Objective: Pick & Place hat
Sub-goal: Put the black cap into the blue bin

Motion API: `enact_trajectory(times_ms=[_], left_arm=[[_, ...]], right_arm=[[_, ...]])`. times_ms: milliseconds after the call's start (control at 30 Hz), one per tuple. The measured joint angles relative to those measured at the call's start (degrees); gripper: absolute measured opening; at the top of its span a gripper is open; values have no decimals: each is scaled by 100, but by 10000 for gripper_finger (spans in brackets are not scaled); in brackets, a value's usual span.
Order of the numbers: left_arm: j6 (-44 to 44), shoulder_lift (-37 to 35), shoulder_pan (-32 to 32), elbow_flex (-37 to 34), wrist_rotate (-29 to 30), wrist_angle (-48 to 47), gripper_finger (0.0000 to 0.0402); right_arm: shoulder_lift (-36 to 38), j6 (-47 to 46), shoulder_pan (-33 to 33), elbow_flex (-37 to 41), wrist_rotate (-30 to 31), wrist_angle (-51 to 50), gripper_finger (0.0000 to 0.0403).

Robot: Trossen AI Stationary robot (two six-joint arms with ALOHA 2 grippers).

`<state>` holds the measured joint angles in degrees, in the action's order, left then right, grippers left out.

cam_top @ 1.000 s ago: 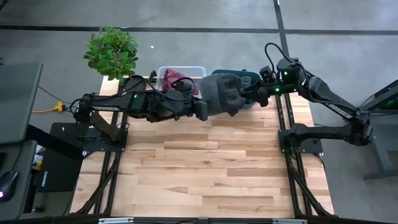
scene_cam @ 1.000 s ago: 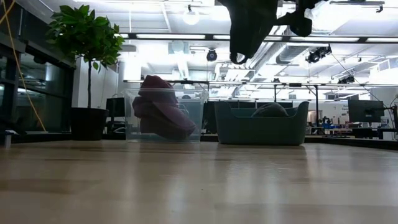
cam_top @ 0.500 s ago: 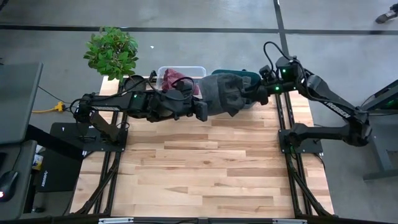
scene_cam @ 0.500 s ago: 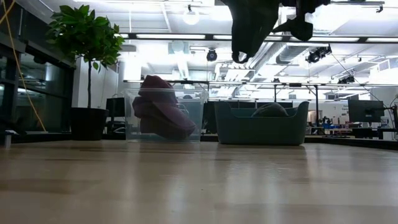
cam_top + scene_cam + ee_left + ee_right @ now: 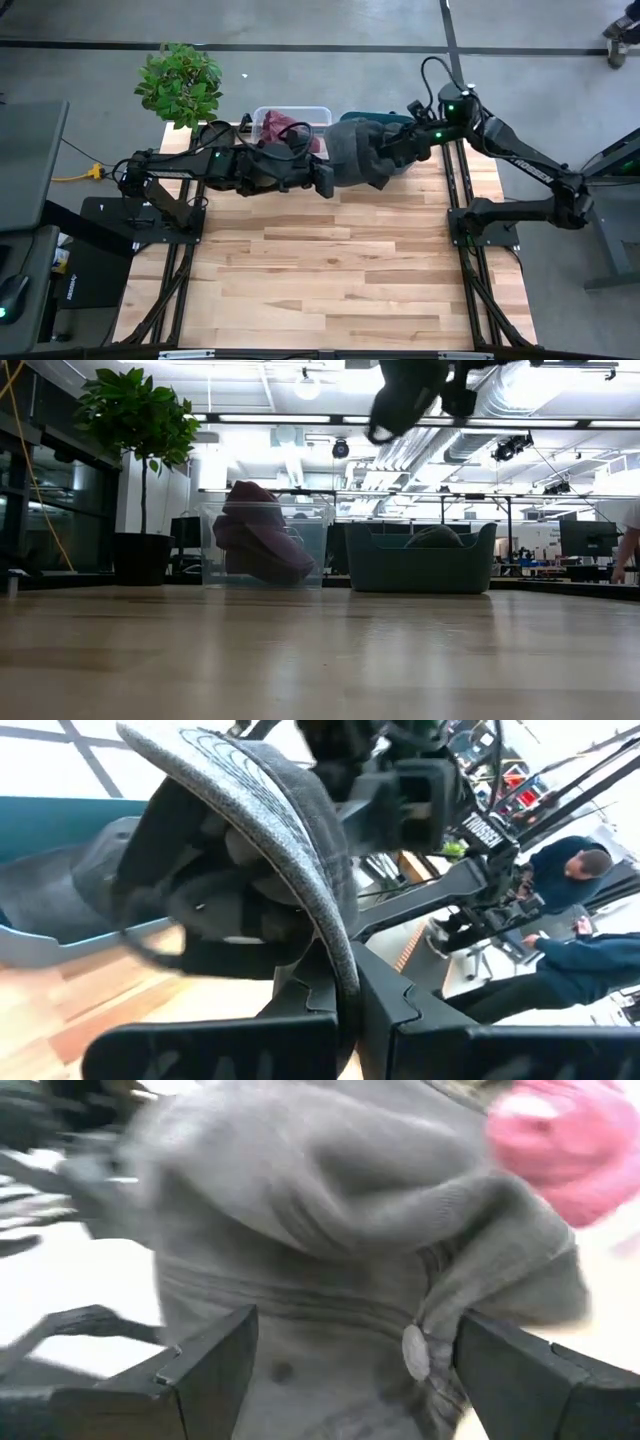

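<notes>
Over the desk's far edge the right gripper [image 5: 393,152] has just spread wide and closed in on the grey hat [image 5: 355,152] pinched by the left gripper [image 5: 325,178], so a handover looks near

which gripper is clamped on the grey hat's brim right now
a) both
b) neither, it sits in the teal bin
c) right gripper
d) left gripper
d) The left gripper has its jaws shut on the brim of the grey hat, holding it in the air, while the right gripper has its jaws spread wide around the hat's crown without pinching it.
</notes>
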<state>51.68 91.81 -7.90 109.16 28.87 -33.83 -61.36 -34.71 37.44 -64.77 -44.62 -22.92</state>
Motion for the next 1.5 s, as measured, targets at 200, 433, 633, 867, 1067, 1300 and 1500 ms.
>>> enact_trajectory(times_ms=[200,433,633,867,1067,1300,1500], left_arm=[[262,0,0,0,45,-389,0],[398,0,2,0,173,-365,0],[415,0,2,0,279,-332,0],[413,0,2,0,275,-230,0],[290,0,2,0,149,89,0],[-170,2,2,0,15,803,0],[-360,-9,2,51,200,655,0]], right_arm=[[168,-755,58,0,-756,859,312],[453,-1230,43,-2,-1196,1373,312],[670,-1288,43,0,-1264,1332,312],[978,-1328,43,0,-1262,1390,312],[1202,-1335,43,-2,-1277,1623,312],[1226,-1624,96,-4,-1168,1630,311],[1232,-1609,323,-4,-1241,1374,311]])
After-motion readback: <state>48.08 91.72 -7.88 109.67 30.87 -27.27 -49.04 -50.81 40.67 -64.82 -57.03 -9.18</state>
